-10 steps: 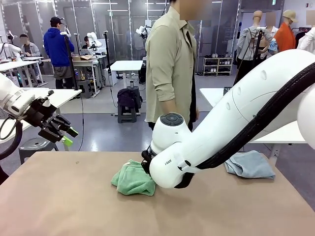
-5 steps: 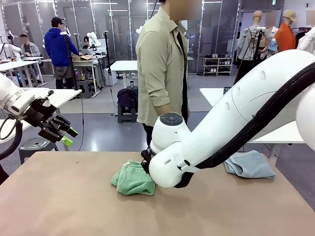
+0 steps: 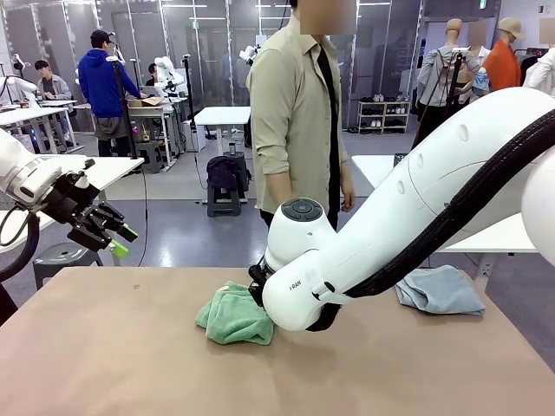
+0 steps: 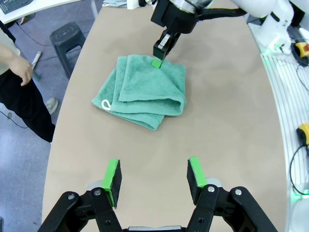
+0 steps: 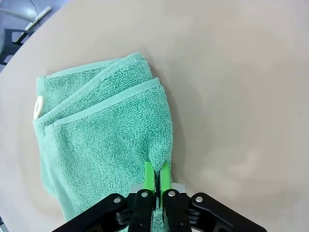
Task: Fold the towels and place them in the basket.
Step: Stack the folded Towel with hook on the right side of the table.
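Tan and matte, the table (image 3: 104, 347) runs across the front view with a straight edge at the person's side; behind it lies an open lab floor with white work tables, a black stool and glass partitions, and a person in an olive shirt (image 3: 299, 113) stands at the far edge, one hand (image 4: 23, 72) hanging beside dark trousers in the left wrist view.

On the table, a little left of its middle in the front view, lies the mint-green towel (image 5: 106, 140), folded into stacked layers with a small white tag (image 4: 105, 103) at one corner; a light blue-grey towel (image 3: 440, 290) lies crumpled at the table's right far edge, well apart from the green one.

The right gripper (image 5: 157, 180) is down on the green towel, its green pads drawn together with only a thin ridge of terry pinched between them at the folded edge; the cloth puckers up into a small peak just ahead of the fingertips; the rest of the towel rests flat on the table.

The left gripper (image 4: 154, 175) hangs above bare table, well apart from the green towel, its jaws standing wide with nothing between the pads; in the front view it sits at the picture's left edge, raised clear of the table.
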Controlling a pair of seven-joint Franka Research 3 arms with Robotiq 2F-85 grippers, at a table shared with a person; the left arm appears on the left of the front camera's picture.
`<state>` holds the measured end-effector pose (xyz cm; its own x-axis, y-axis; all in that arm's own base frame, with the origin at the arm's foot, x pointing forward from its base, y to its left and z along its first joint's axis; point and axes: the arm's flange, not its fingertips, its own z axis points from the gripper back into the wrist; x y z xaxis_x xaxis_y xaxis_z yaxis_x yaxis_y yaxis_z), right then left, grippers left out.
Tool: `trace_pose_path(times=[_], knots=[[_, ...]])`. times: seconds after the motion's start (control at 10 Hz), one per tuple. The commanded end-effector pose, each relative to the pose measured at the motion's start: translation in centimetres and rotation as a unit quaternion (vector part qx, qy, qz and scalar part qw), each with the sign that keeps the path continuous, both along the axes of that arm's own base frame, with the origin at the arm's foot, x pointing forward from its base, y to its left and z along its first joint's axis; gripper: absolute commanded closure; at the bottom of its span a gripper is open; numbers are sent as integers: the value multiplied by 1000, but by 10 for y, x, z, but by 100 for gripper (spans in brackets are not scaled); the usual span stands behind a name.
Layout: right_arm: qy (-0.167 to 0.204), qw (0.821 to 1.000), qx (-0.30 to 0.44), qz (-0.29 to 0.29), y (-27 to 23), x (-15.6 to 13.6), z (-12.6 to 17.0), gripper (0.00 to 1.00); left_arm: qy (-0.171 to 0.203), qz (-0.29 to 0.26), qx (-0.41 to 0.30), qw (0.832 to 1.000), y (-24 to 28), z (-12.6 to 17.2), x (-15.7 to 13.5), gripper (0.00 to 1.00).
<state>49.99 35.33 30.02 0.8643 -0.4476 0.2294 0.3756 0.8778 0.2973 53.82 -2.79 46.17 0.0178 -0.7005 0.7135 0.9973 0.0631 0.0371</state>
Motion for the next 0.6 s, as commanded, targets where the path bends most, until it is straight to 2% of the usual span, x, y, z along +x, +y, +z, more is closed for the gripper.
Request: trace_pose_path(times=[0.0,0.1,0.3,0.5], knots=[[-1,1000,-1,0,0,-1,-1,100,-1,0,-1,1000,1,2,-2,30],[0,1000,0,0,0,0,0,95,-1,0,-1,1000,1,2,-2,30],[-75,993,47,73,-25,2,14,95,-1,0,-1,1000,1,2,-2,30],[-105,983,97,112,-62,13,34,95,-1,0,-1,1000,1,2,-2,30]])
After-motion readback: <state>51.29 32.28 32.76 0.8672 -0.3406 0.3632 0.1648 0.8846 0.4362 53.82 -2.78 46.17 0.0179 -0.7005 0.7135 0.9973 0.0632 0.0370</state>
